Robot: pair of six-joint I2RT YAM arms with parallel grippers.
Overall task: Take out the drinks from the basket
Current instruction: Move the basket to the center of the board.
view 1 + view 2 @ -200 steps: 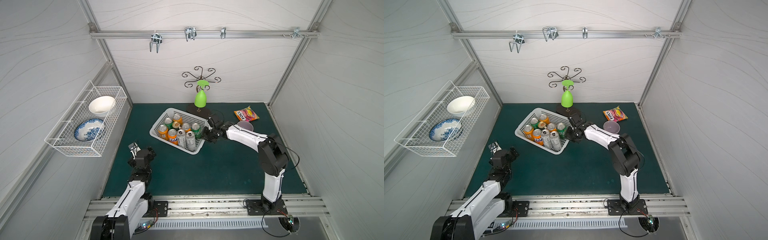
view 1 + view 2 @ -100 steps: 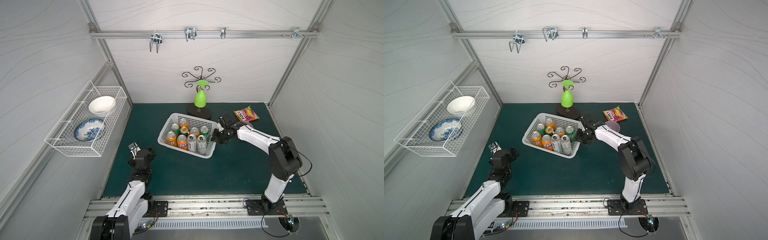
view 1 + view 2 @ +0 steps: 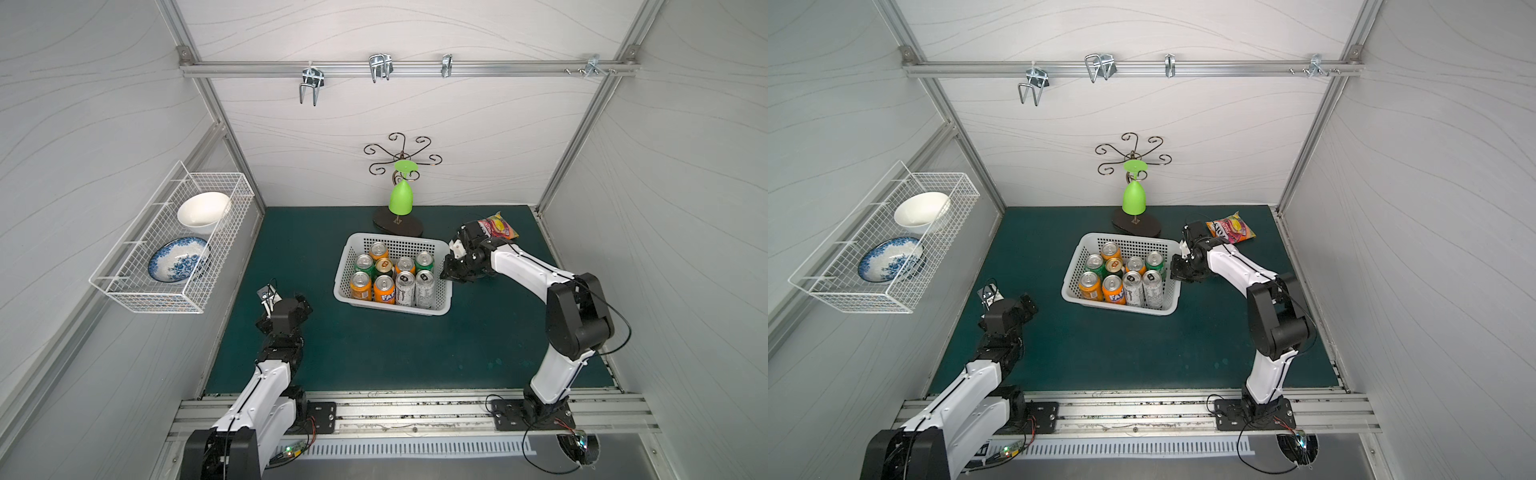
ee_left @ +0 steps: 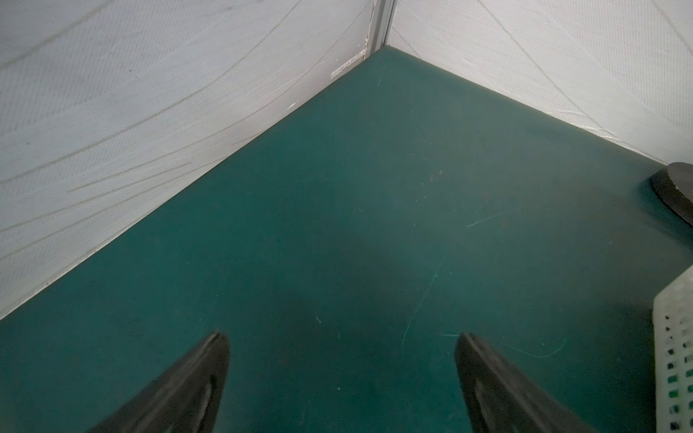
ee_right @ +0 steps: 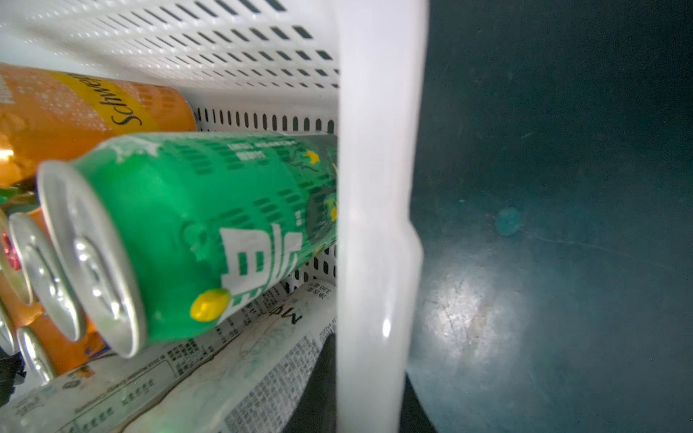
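The white perforated basket (image 3: 341, 270) (image 3: 1070, 270) stands mid-mat, holding the drinks upright: orange cans (image 3: 360, 286), green cans (image 3: 424, 262), a gold-topped can (image 3: 384, 266) and two slim silver cans (image 3: 405, 287). My right gripper (image 3: 451, 276) (image 3: 1177, 276) is shut on the basket's right rim (image 5: 375, 187), one dark finger (image 5: 318, 375) inside and one outside. A green can (image 5: 195, 232) lies just inside that rim in the right wrist view. My left gripper (image 4: 343, 348) (image 3: 300, 302) hovers open over bare mat at the left, holding nothing; a basket corner (image 4: 675, 337) shows beside it.
A black stand (image 3: 397, 226) with a hanging green glass (image 3: 401, 198) sits just behind the basket. An orange-yellow snack packet (image 3: 496, 226) lies at the back right. A wire rack (image 3: 174, 241) with two bowls hangs on the left wall.
The basket has slid to the right and turned squarer to the front, with my right gripper clamped on its rim. The left arm has not moved.
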